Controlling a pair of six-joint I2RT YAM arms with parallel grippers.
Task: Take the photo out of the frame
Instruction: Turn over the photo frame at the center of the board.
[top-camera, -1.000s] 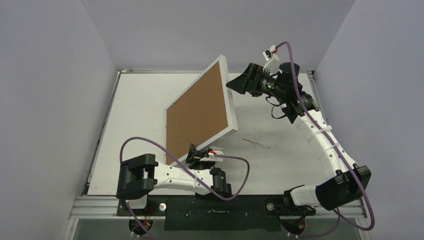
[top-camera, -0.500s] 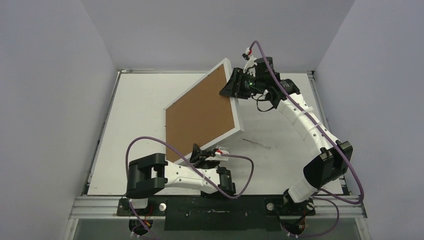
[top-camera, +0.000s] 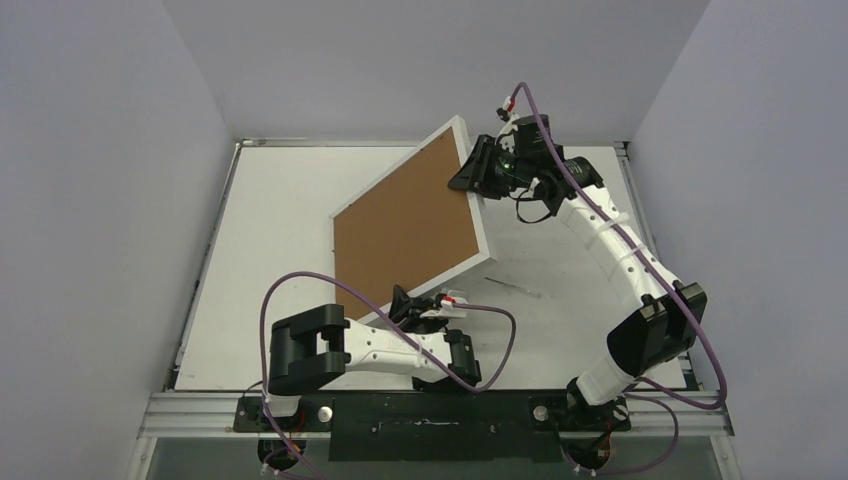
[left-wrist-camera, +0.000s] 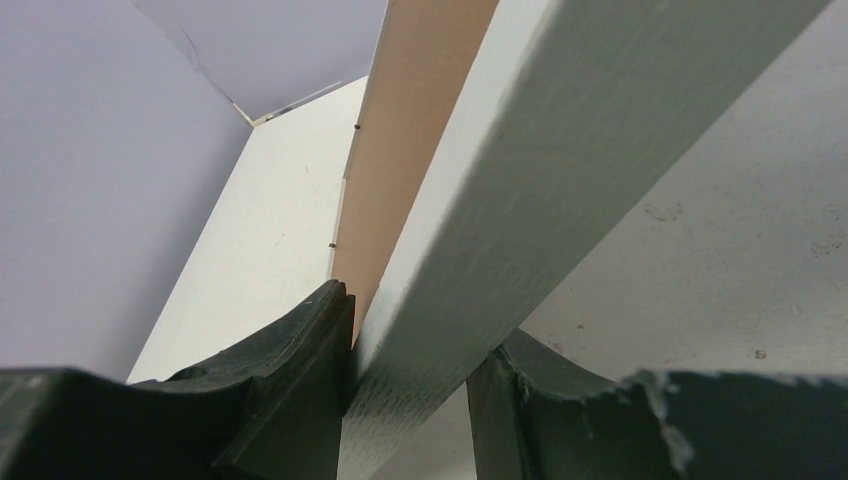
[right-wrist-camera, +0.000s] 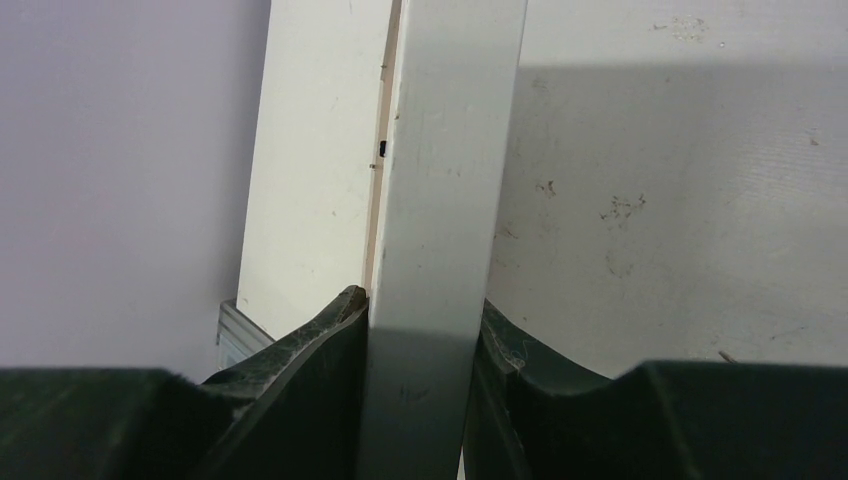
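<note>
Frame (top-camera: 400, 225), clamped by left hand (top-camera: 405, 303), right hand (top-camera: 470, 172)

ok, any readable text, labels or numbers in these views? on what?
None in any view.
Frame: bare brown back and plain white border, no label or print.
Left gripper and right gripper: plain dark fingers, no marking.
Table: scuffs only, no writing.
</note>
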